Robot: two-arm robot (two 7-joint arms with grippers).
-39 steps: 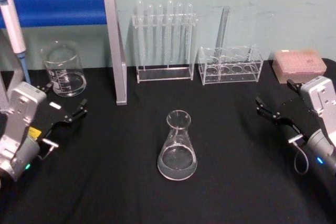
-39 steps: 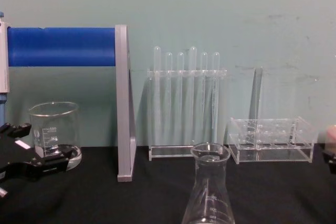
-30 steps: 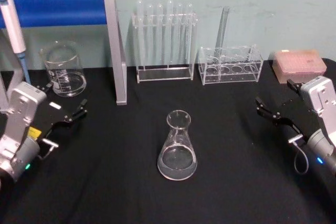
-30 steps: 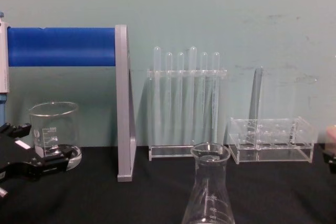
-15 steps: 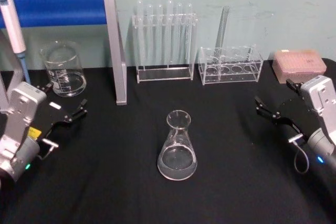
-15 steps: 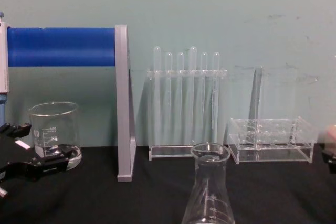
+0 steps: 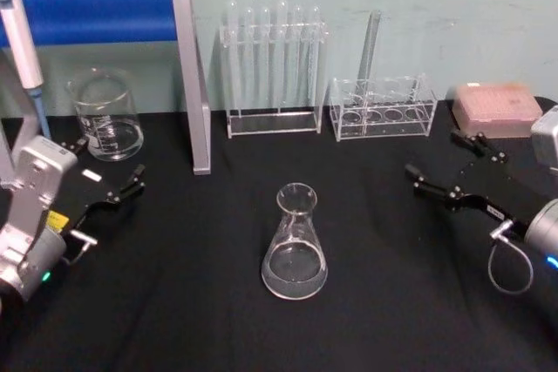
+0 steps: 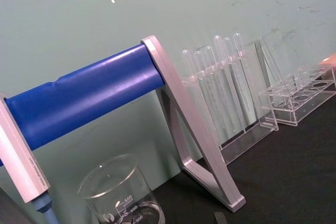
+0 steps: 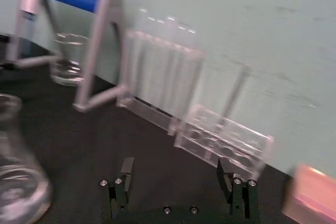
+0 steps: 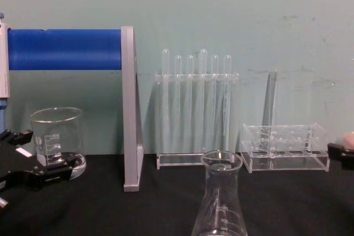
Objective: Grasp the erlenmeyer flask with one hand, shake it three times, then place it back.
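The flask (image 7: 295, 246) is standing upright mid-tabletop (image 7: 174, 311), untouched and open to a side grasp. The right end effector (image 7: 433, 159) is hovering to its right, fingers apart and pointing past it, probably lining up the grasp. The left end effector (image 7: 112, 156) is idling, fingers apart, near the beaker (image 7: 106, 118) farther back.

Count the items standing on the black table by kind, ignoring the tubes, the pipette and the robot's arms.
Erlenmeyer flask: 1
Beaker: 1
Clear racks: 2
Pink box: 1
Blue-barred stand: 1
Total: 6
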